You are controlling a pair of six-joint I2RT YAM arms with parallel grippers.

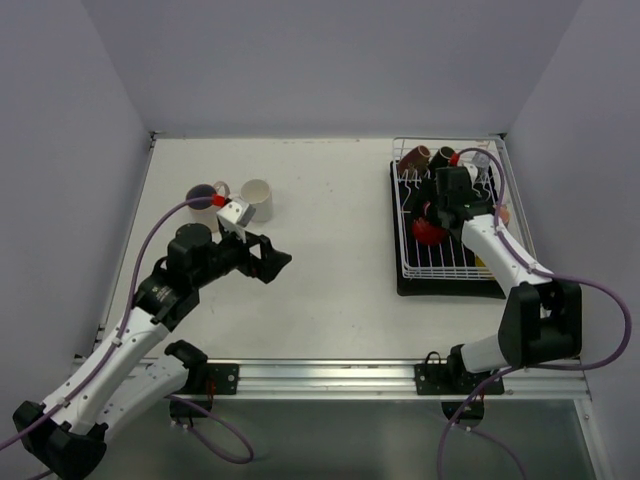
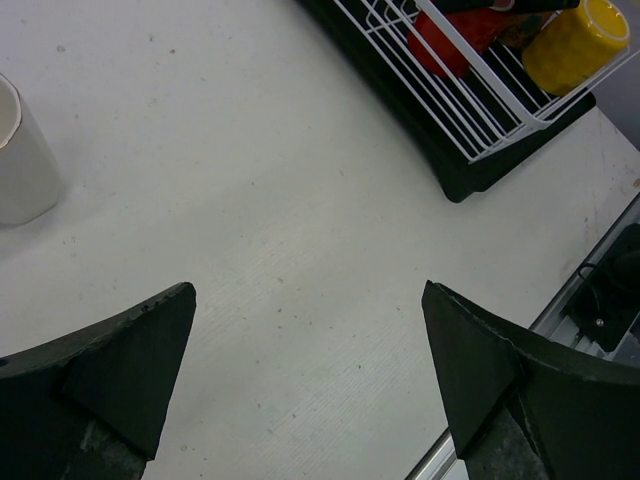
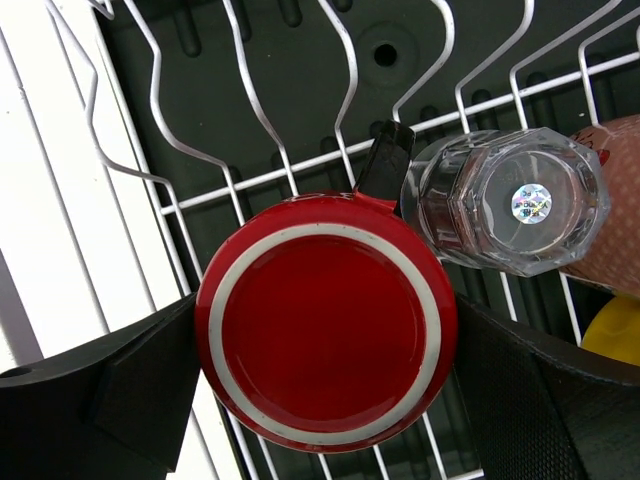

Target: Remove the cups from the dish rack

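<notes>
The white wire dish rack (image 1: 452, 268) sits on a black tray at the right. A red cup (image 3: 325, 320) rests upside down in it, base toward the right wrist camera. My right gripper (image 3: 325, 372) is open, one finger close on each side of the cup. A clear glass (image 3: 510, 200) lies tipped against the red cup's black handle. Part of a yellow cup (image 3: 620, 335) shows beside it. A brown cup (image 1: 416, 156) and a black cup (image 1: 443, 157) stand at the rack's far end. My left gripper (image 1: 275, 262) is open and empty above the table.
On the table at the far left stand a white cup (image 1: 258, 200) and a pale cup with a purple inside (image 1: 203, 197). The left wrist view shows that white cup (image 2: 20, 155) and the rack's near corner (image 2: 480, 130). A metal rail (image 1: 330, 375) runs along the near edge.
</notes>
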